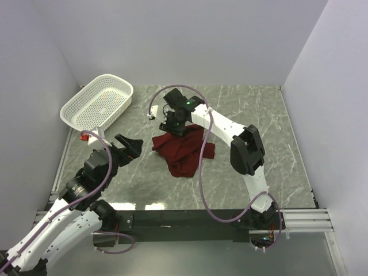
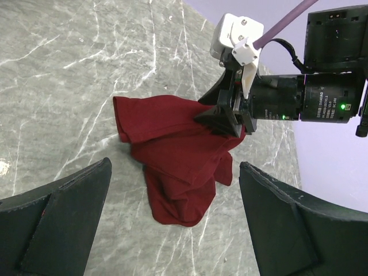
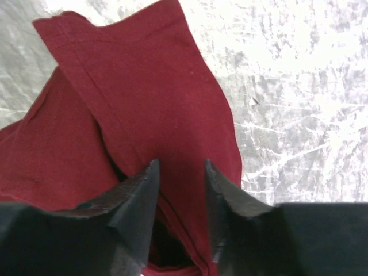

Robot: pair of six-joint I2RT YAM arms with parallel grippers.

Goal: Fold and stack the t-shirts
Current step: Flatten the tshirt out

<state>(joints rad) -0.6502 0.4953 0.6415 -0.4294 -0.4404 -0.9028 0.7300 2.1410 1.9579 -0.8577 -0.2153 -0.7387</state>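
A dark red t-shirt [image 1: 183, 150] lies crumpled in loose folds near the middle of the grey marble table [image 1: 259, 115]. My right gripper [image 1: 175, 127] hovers above the shirt's far edge. In the right wrist view its fingers [image 3: 138, 195] stand partly apart above the t-shirt [image 3: 144, 86], and the right gripper [image 3: 181, 164] is not closed on the cloth. My left gripper [image 1: 131, 148] hovers wide open to the left of the shirt, holding nothing. The left wrist view shows the t-shirt [image 2: 172, 155] beyond the left gripper [image 2: 174, 167], with the right gripper [image 2: 224, 123] above its upper right part.
A white perforated basket [image 1: 112, 112] stands at the back left corner of the table. White walls close in the table on the left, back and right. Purple cables loop off both arms, one hanging across the shirt's right side.
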